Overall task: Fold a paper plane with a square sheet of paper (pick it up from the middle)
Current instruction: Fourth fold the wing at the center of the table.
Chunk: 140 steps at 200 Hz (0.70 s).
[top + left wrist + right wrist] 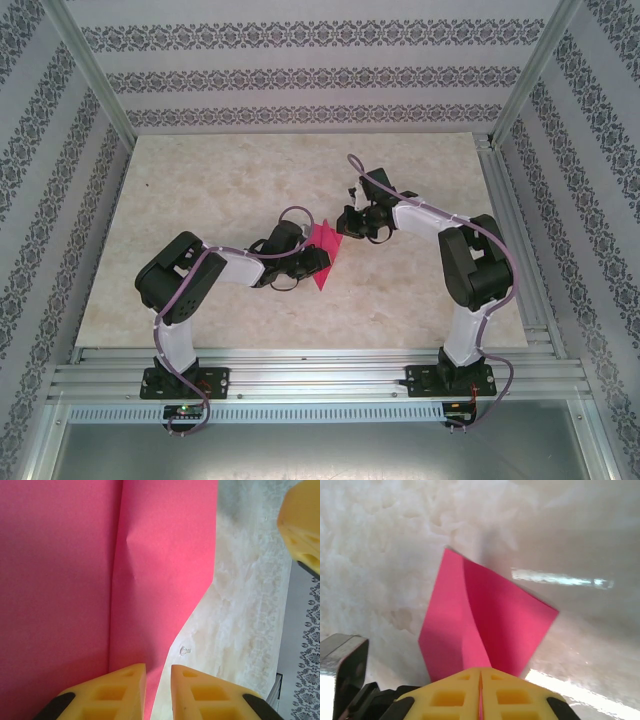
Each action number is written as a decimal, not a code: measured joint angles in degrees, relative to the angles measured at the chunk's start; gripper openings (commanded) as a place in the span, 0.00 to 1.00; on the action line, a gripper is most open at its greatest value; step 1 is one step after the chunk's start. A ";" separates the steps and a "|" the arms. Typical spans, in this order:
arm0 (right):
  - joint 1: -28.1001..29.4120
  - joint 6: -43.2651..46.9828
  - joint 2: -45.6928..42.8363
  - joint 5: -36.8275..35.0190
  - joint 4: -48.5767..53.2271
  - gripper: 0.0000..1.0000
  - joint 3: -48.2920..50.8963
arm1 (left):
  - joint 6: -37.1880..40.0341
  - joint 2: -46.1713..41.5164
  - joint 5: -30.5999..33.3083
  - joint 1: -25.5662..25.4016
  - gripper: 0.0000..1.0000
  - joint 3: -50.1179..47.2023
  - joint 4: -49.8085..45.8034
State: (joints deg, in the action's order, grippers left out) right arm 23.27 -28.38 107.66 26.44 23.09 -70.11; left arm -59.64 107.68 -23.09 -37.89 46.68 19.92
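The right gripper [480,672] hovers by the square sheet of paper [485,615], fingers nearly together, at the sheet's one o'clock. The left gripper [158,670], at eight o'clock, stands slightly apart astride an edge, mid-table [200,190].

Tally on the bench
One paper [490,620] between two claws, left claw [158,669] and right claw [480,671]; one table [230,170] beneath.
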 measured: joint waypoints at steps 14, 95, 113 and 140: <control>0.52 -0.46 0.00 0.61 -0.35 0.04 0.13 | 0.00 0.00 0.00 0.00 0.23 0.00 0.00; 1.86 -1.97 5.09 2.43 -2.71 0.04 1.73 | 0.02 0.00 0.02 0.00 0.23 0.04 -0.02; 1.86 -2.01 6.49 2.38 -3.50 0.03 2.08 | 0.02 0.00 0.02 0.00 0.23 0.09 -0.09; 1.81 -1.97 6.93 3.02 -4.31 0.03 2.12 | 0.02 0.00 0.02 0.00 0.24 0.13 -0.22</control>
State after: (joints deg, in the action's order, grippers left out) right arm 25.08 -30.35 114.59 29.45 18.79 -67.99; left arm -59.61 107.68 -23.07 -37.89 46.81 19.70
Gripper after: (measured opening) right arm 0.043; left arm 0.228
